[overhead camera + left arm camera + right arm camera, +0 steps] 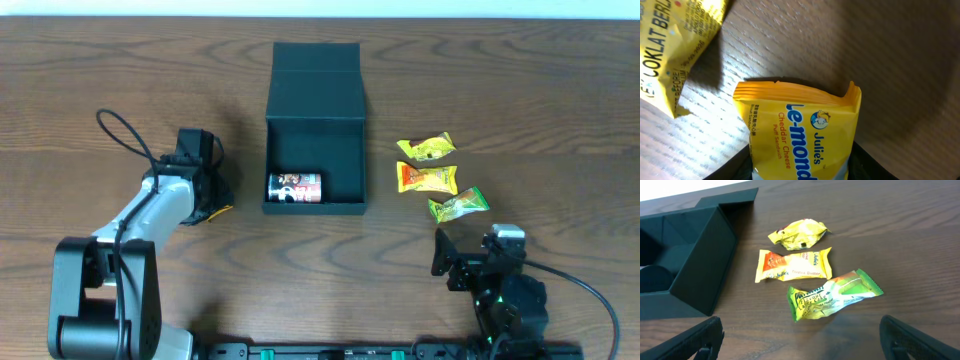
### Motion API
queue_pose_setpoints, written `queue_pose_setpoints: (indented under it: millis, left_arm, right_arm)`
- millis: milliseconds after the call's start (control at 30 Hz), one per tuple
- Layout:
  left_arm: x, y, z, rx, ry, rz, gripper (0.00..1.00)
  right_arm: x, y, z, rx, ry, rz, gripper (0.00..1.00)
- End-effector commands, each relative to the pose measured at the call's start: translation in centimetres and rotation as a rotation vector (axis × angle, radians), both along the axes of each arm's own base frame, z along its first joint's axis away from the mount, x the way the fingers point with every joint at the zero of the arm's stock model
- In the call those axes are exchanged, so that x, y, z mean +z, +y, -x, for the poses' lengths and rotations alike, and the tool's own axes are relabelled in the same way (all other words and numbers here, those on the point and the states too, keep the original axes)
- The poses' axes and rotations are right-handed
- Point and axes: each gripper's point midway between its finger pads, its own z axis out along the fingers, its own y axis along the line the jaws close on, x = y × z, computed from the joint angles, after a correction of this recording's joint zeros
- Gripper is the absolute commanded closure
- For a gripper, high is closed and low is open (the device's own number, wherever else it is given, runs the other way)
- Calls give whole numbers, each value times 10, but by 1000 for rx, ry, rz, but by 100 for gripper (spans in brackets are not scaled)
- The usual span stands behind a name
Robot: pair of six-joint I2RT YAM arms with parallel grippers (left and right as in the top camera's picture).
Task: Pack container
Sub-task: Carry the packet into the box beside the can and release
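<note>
the big brown wooden table (120, 60) fills the top view. its far edge runs along the top. in the middle sits the dark teal-green square cardboard box (345, 165). it is open, and its flap lid lies flat behind it, toward that far edge. there is bare wood in front of the box and on its left side, between it and the left arm.

the silver and black left arm (150, 215) reaches in from the left. the black right arm (510, 300) sits low at the near right.

the left gripper (801, 152) is pinching a yellow cheddar cheese puff packet (800, 125) from both sides. the top view shows only a tiny bit of yellow there. only the left wrist view shows a second yellow coklat packet (675, 45) lying just beside it.

the right gripper (800, 325) has its fingers spread wide, with nothing between them.

three packets lie in a row near the right wall of the box, not touching it. they are a crumpled yellow packet (799, 233), an orange and yellow packet (795, 265) and a green packet (832, 294). the green one is closest to the right gripper.

a red, white and black can (295, 188) lies inside the box, in the near left corner. only the top view shows its colours. the right wrist view sees just its dark round end there.
</note>
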Motion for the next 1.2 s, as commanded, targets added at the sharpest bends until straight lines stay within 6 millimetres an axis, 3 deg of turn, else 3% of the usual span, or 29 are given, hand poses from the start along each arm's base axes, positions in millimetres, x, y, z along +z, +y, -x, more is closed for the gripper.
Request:
queue_pose_setpoints:
  millis: [0, 100, 267, 367, 467, 600, 767, 833, 900, 1000, 1167]
  left_arm:
    - [18, -3, -21, -72, -28, -3, 58]
    - [42, -4, -39, -109, -60, -11, 64]
    - [98, -13, -75, -216, -150, -31, 67]
    - [131, -41, -91, -410, -221, -36, 67]
    - [155, -80, -95, -654, -274, -73, 67]
    - [167, -138, -79, -1015, -305, -135, 63]
    - [161, -195, -39, -1445, -293, -201, 59]
    - [160, -210, -28, -1572, -297, -226, 62]
    - [160, -224, -18, -1705, -313, -255, 72]
    - [158, -237, -6, -1858, -327, -279, 72]
    - [151, -252, 20, -2073, -364, -148, 75]
  right_arm:
    - [-3, 0, 0, -7, 4, -9, 1]
    - [-3, 0, 0, -7, 4, -9, 1]
    - [-3, 0, 0, -7, 4, -9, 1]
    - [-3, 0, 0, -7, 4, -9, 1]
    - [-3, 0, 0, -7, 4, -9, 1]
    - [-3, 0, 0, -7, 4, -8, 1]
    - [-3, 0, 0, -7, 4, -9, 1]
    - [-3, 0, 0, -7, 4, -9, 1]
    - [-3, 0, 0, -7, 4, -9, 1]
    - [-3, 0, 0, -7, 4, -9, 1]
    - [-3, 0, 0, -7, 4, -9, 1]
